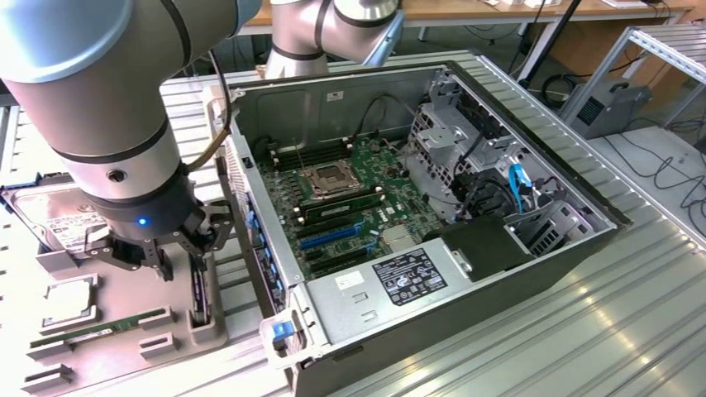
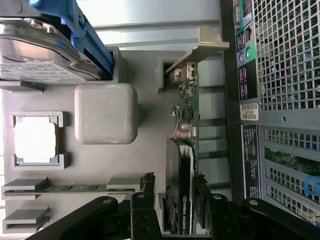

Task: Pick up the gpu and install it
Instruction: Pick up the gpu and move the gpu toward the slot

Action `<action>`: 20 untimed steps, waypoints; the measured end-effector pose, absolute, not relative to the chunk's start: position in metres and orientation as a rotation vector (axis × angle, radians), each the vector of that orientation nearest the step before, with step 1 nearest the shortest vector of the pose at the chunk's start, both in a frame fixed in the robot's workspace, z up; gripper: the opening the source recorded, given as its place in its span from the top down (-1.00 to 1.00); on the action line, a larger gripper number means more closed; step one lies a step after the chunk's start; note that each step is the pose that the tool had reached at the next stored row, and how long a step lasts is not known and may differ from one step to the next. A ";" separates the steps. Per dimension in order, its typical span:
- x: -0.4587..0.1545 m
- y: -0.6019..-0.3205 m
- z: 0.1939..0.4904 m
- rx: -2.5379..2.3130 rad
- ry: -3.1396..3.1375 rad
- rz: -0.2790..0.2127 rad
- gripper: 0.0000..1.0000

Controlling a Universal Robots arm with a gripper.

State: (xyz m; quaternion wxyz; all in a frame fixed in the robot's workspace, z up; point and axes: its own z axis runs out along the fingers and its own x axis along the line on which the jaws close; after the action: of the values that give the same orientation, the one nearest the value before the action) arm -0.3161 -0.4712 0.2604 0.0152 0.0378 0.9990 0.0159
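Gpu stood on edge in slot of gray parts tray, just beside open computer case. Jaws spread wide, nothing gripped, set astride card near end opposite silver bracket. Card's long axis passed between jaws.

the gpu is showing a dull green board, a matt black face and a bright bare-metal bracket. the tray is looking like matt grey plastic with a fine layered grain. the hard drive is gleaming as polished metal. the gripper is appearing matt black. the computer case is showing perforated sheet metal, and the table is shining as ribbed metal.
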 end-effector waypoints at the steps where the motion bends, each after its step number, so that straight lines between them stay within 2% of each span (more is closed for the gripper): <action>1: -0.316 -0.471 0.263 0.118 3.109 0.048 0.15; 11: -0.302 -0.471 0.266 0.118 3.116 0.046 0.15; 20: -0.300 -0.463 0.255 0.119 3.126 0.045 0.15</action>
State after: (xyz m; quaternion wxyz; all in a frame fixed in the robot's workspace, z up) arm -0.2998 -0.4627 0.2553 0.0063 0.0379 0.9992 0.0143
